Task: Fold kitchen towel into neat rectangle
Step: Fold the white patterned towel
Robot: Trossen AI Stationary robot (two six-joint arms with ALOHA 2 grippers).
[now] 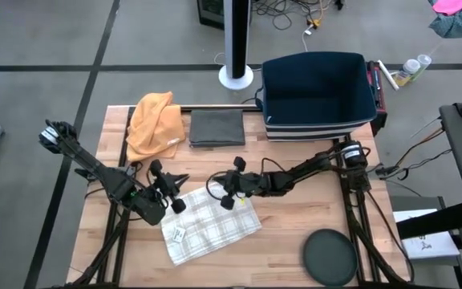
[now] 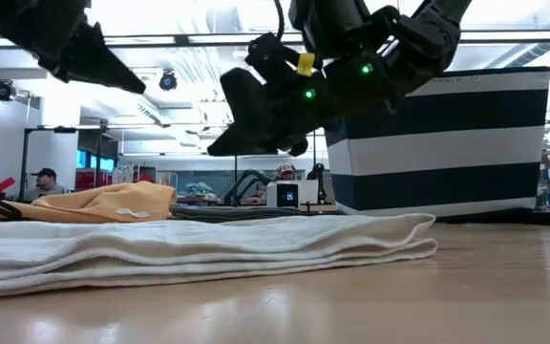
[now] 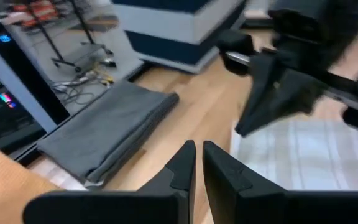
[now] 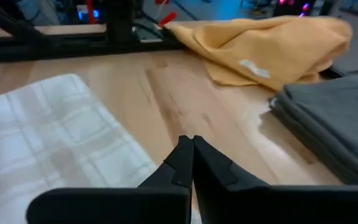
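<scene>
High view shows both dark arms reaching inward over the wooden tabletop [image 1: 295,225]. The left tool [image 1: 169,193], fingers nearly together and holding nothing, hovers at the upper left edge of the folded checked kitchen towel [image 1: 211,229]. The right tool [image 1: 233,193], fingers closed and empty, hangs above its upper right edge. A navy bin [image 1: 319,95] sits at the far edge; its contents cannot be made out. An orange cloth [image 1: 152,122] and folded grey cloth [image 1: 216,127] lie beside it.
</scene>
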